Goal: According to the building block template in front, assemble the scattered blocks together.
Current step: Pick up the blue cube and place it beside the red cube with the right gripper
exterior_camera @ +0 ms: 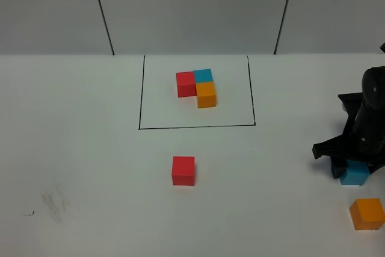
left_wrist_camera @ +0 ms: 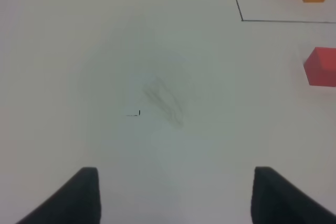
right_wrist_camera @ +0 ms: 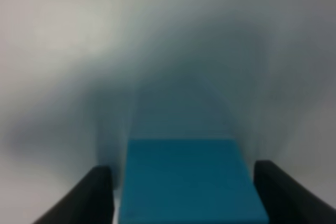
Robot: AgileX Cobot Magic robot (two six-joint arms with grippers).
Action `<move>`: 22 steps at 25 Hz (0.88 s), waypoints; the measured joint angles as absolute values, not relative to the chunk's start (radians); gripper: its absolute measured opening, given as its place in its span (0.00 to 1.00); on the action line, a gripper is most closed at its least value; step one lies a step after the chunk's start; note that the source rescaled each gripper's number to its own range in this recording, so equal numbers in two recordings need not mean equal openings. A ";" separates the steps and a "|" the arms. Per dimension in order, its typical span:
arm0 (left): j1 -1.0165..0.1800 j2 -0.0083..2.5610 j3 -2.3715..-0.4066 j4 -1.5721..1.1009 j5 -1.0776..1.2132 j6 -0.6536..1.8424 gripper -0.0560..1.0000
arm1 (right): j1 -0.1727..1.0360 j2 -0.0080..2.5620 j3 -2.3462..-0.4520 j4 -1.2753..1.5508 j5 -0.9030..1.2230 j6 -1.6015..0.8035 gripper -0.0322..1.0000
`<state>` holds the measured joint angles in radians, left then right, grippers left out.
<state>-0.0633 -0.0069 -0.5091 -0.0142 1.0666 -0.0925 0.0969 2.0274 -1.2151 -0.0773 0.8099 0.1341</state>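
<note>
Blue block (right_wrist_camera: 189, 182) sits between right fingers (right_wrist_camera: 92, 198) near orange block (exterior_camera: 367, 213); left fingers (left_wrist_camera: 79, 198) spread apart.

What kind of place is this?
Probably a robot lab test bench: a plain white table, a black drawn frame around sample cubes, and a black pincer around a blue cube.
</note>
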 joint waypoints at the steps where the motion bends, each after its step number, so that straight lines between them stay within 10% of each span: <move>1: -0.063 -0.007 -0.509 -0.014 1.067 -0.093 0.97 | 0.097 2.028 -1.215 -0.077 0.807 0.134 0.26; 14: -0.063 -0.007 -0.509 -0.014 1.067 -0.093 0.97 | 0.097 2.031 -1.215 -0.073 0.805 0.134 0.26; 22: -0.063 -0.007 -0.509 -0.014 1.067 -0.093 0.97 | 0.097 2.032 -1.215 -0.058 0.828 0.134 0.05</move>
<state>-0.0633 -0.0069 -0.5091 -0.0142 1.0666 -0.0925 0.0969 2.0321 -1.2151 -0.0579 0.8280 0.1341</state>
